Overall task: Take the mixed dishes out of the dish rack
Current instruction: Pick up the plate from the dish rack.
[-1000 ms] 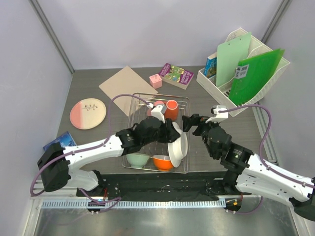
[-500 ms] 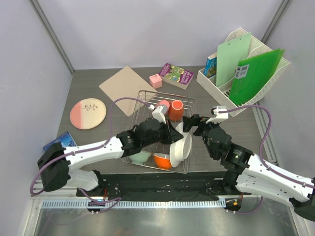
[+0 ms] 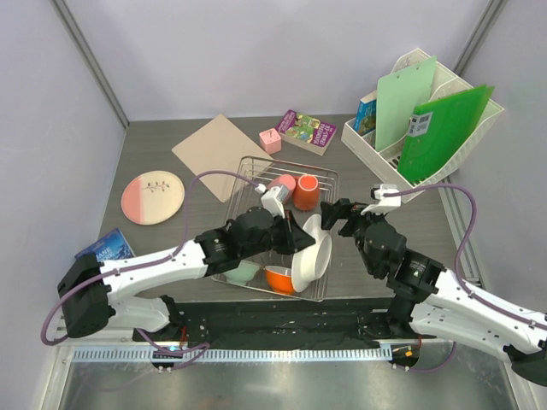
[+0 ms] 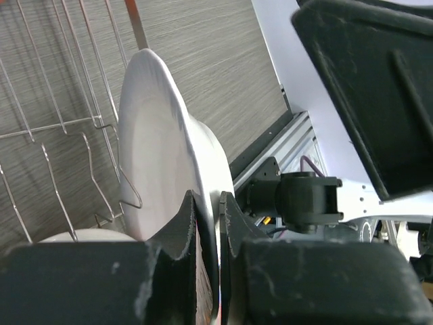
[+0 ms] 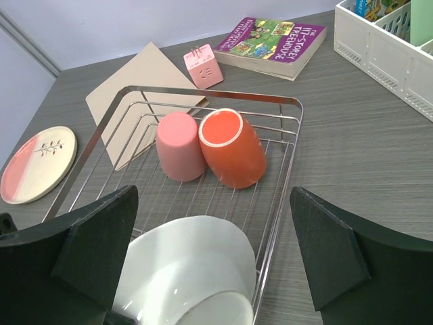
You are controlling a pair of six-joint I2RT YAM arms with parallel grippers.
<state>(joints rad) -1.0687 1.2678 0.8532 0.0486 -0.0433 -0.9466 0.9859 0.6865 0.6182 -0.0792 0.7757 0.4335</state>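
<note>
While the left tool pinches the rim of a white plate standing on edge at the near right of the dish rack, I'd call it stiff, slick, chippable china: grip deep on the rim. Above it the right tool hangs spread wide; the pink cup and orange cup lie farther back.

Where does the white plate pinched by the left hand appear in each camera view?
Top external: white plate just right of centre, on edge.
Left wrist: centre, rim between fingers of the left hand.
Right wrist: bottom edge, left of centre.
Shared landmark: the dish rack wires.
</note>
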